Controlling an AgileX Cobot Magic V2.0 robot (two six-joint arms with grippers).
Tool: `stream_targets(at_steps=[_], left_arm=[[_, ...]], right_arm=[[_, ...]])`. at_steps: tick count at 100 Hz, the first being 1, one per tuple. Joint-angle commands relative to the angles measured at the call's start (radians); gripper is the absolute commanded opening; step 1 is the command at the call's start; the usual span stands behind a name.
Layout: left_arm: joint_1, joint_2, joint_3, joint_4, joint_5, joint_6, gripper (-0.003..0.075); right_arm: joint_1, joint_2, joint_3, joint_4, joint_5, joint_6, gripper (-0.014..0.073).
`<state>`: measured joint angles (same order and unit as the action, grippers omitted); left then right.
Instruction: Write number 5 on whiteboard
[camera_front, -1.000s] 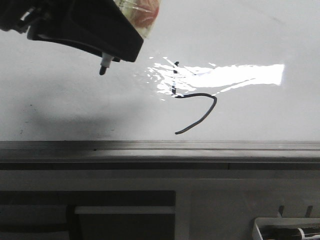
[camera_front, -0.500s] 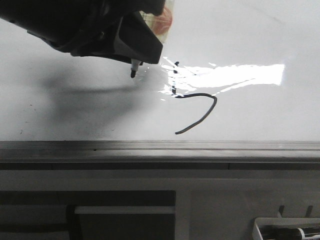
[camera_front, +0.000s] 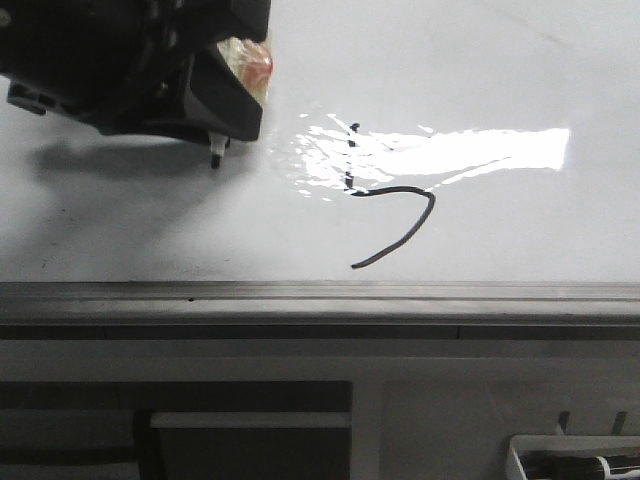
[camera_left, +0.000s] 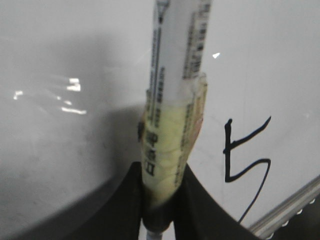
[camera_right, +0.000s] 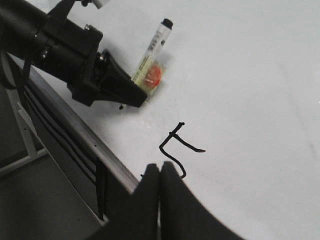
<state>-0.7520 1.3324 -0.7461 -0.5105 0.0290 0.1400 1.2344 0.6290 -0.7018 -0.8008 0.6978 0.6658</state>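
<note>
The black left gripper (camera_front: 215, 140) is seen clamped around a white marker pen with a yellowish tape wrap (camera_left: 175, 135), the barrel being squeezed between the two dark fingers (camera_left: 200, 205) in the left wrist view; in the front view the pen's black tip (camera_front: 215, 160) is pointed down at the board surface, though whether it touches cannot be told. The pen's black-capped far end is shown rising above the gripper in the right wrist view. The black right gripper (camera_right: 160, 200) is held with its two fingers pressed together, nothing being gripped between them, just above the board's near edge. The large glossy white flat whiteboard (camera_front: 500, 60) is crossed by a bright band of glare, and its grey metal edge strip (camera_front: 400, 292) runs along the near side. The thin black hand-drawn number 5 (camera_front: 390, 205) is found near the middle of the board, to the right of the left gripper and apart from it; in the right wrist view a top stroke is seen joined to it
</note>
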Motion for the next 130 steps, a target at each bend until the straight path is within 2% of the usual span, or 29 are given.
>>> stream_targets(at_steps=[1,18,88,100,117,130], left_arm=[[-0.019,-0.004,-0.004,-0.025,-0.077,-0.009,-0.0021],[-0.022,0.006,0.031,-0.061,-0.153,-0.009,-0.0021],[-0.018,0.006,0.031,-0.127,-0.153,-0.009,-0.0013],[-0.018,0.006,0.031,-0.129,-0.153,-0.009,0.0072],[-0.018,0.006,0.031,-0.139,-0.153,-0.009,0.0259],[-0.018,0.006,0.031,-0.139,-0.155,-0.009,0.0312]], right_arm=[[0.0,-0.001,-0.031,-0.05,-0.029,0.002,-0.0062],[0.0,-0.001,-0.031,-0.05,-0.024,0.002,-0.0062],[0.0,-0.001,-0.031,-0.044,-0.024,0.012,-0.0062],[0.0,-0.001,-0.031,-0.044,-0.024,0.026,-0.0062],[0.0,-0.001,-0.031,-0.044,-0.024,0.036,-0.0062],[0.0,-0.001,-0.031,-0.044,-0.024,0.036,-0.0062]])
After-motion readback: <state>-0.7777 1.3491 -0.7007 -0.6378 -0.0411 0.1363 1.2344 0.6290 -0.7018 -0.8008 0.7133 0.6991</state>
